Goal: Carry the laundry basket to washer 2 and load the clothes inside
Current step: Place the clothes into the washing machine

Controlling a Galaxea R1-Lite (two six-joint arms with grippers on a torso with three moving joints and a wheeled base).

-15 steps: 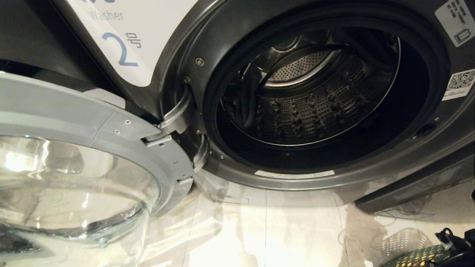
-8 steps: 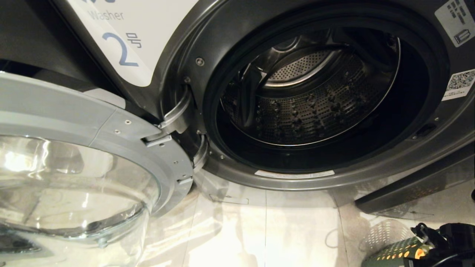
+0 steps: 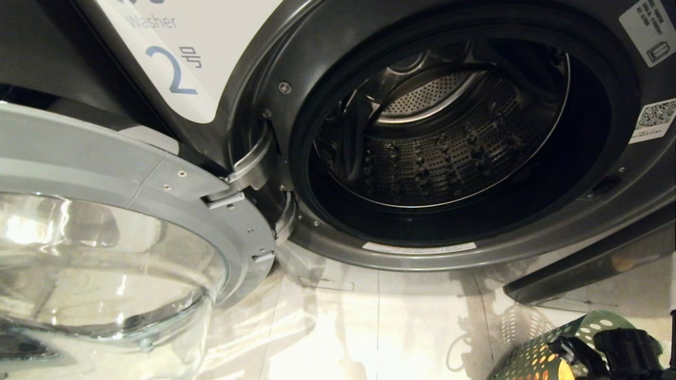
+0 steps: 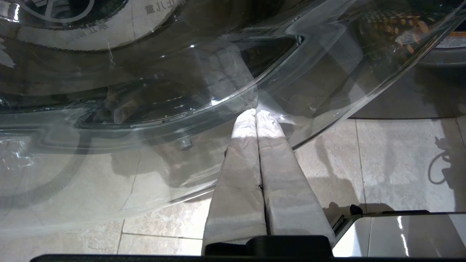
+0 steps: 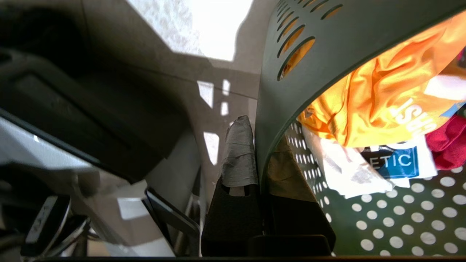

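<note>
Floor-level right gripper (image 5: pixel 259 145) clamping laundry basket (image 5: pixel 291 91)

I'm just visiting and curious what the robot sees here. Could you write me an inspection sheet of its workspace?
Surface: pale tiled floor, glossy.
Job's things: washer 2, door swung open, drum empty; green laundry basket tipped, holding yellow garment, white printed shirt, red garment.
Clutter: nothing seen.
Grippers: right gripper clamped on basket rim; left gripper shut, empty, beside glass door.
Cables: nothing seen.
Surroundings: nothing seen.
</note>
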